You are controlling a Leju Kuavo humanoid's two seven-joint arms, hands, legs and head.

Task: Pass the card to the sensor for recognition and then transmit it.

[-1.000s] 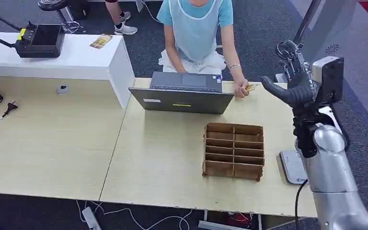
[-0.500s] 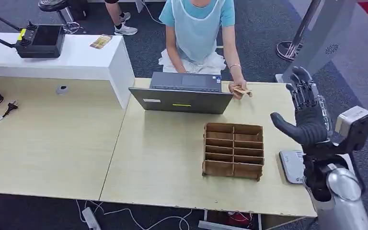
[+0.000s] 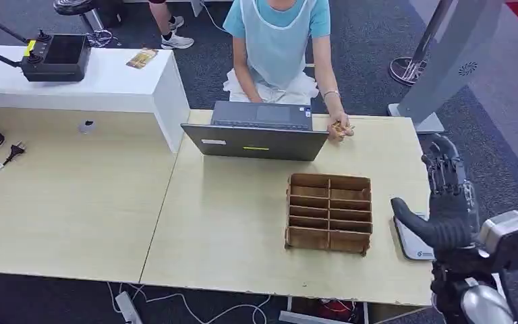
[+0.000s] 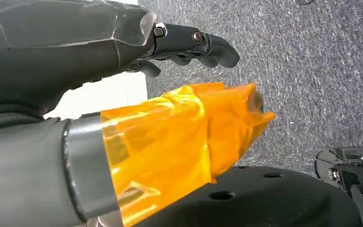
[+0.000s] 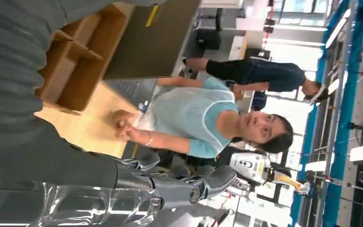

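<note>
While the small tan card (image 3: 342, 127) lies pinched in the seated person's hand (image 3: 338, 127) at the far desk (image 3: 229, 223) edge, well ahead of the right hand (image 3: 445, 202), it is probably light, thin and stiff, best taken by its free edge. Right hand: fingers spread, holding nothing, above the flat white-grey sensor pad (image 3: 413, 237). Left hand (image 4: 179, 42): fingers open, holding nothing.

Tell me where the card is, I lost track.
In the head view, a person's hand holds the card at the table's far edge, just right of the laptop.
</note>
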